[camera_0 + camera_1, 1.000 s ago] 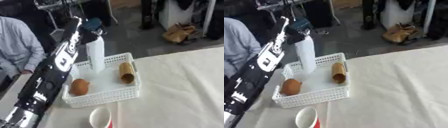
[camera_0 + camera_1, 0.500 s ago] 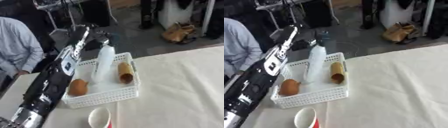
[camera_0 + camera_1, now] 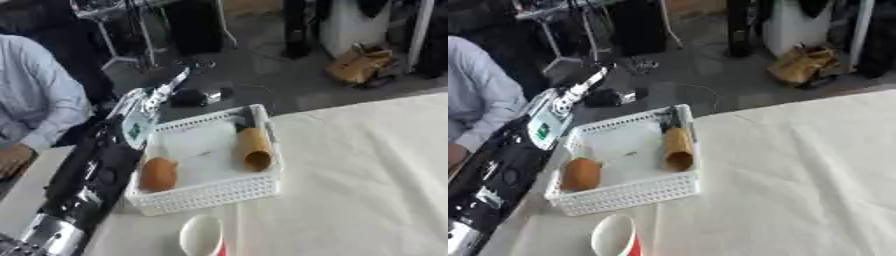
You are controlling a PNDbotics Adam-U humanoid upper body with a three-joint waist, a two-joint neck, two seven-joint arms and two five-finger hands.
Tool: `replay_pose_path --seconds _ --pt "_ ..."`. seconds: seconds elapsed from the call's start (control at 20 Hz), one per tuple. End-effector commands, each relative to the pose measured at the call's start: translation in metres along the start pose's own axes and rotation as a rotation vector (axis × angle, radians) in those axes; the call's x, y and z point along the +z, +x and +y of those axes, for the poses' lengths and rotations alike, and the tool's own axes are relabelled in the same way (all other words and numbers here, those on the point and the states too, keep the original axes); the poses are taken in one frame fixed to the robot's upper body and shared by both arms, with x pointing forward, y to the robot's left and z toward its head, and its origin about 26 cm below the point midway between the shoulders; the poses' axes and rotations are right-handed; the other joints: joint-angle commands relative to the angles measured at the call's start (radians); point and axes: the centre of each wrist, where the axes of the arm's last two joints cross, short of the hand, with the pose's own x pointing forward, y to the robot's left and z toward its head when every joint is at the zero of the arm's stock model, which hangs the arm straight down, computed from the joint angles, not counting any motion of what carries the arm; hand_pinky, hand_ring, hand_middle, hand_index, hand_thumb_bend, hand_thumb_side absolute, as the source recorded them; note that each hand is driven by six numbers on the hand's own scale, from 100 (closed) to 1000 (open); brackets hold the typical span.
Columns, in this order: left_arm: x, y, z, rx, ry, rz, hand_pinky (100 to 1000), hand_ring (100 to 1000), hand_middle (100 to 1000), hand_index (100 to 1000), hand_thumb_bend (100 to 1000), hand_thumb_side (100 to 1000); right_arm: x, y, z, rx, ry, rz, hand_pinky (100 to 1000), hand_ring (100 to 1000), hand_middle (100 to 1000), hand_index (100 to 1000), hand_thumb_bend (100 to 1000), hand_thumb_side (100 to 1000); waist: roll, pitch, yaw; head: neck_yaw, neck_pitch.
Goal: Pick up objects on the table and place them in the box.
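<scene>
Two brownish items lie in the white basket (image 3: 219, 192): a tan cone-shaped roll (image 3: 254, 150) along the side away from the left arm, open end toward the camera, and a rounded orange-brown lump (image 3: 158, 173) in the corner next to the left forearm. Between them a pale, whitish object (image 3: 197, 150) lies flat on the basket floor; it may be a bottle on its side, but the outline blurs into the white plastic.

Basket sits on the cream tablecloth (image 3: 367, 185), at its left edge, just beside the arm.

Left hand (image 3: 610, 96): beyond the far rim of the basket, above the floor, apart from the contents. It shows at the end of the wrist with a silver finger reaching out straight; the hand is open. Nothing is visibly held in it.

Left forearm (image 3: 96, 170) runs from the lower left corner diagonally up alongside the basket's near-left wall.

Nearer the camera than the basket: a red paper cup (image 3: 614, 236), white inside, upright on the cloth.

Right hand does not show.
</scene>
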Motion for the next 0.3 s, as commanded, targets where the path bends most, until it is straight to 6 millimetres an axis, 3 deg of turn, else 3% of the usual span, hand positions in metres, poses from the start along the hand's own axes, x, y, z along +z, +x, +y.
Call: replay_pose_path --seconds 0.05,0.1,0.15,0.2,0.3 --pt "0.002 -0.003 0.030 -0.001 0.049 -0.007 1000 1000 944 1000 711 892 -0.009 0.003 -0.002 -0.024 -0.023 -0.041 717 831 617 693 100 1000 -0.018 -0.021 0.006 -0.004 0.004" --pt "0.003 -0.004 0.032 0.008 0.053 -0.010 1000 1000 943 1000 712 894 -0.009 0.003 -0.003 -0.022 -0.024 -0.041 721 831 617 693 100 1000 -0.021 -0.021 0.010 -0.007 0.006" --pt "0.003 -0.004 0.034 0.016 0.055 -0.014 1000 1000 940 1000 642 1000 -0.009 0.003 -0.003 -0.020 -0.024 -0.040 721 830 617 692 100 1000 -0.023 -0.021 0.013 -0.009 0.007" --pt "0.006 -0.004 0.040 0.026 0.081 -0.031 1000 1000 937 1000 716 892 -0.009 0.002 -0.004 -0.016 -0.024 -0.040 721 830 617 692 100 1000 -0.027 -0.022 0.019 -0.014 0.009" --pt "0.013 -0.004 0.055 0.048 0.148 -0.070 1000 1000 926 1000 694 902 -0.009 0.001 -0.005 -0.007 -0.024 -0.041 721 830 618 692 100 1000 -0.032 -0.023 0.030 -0.025 0.012"
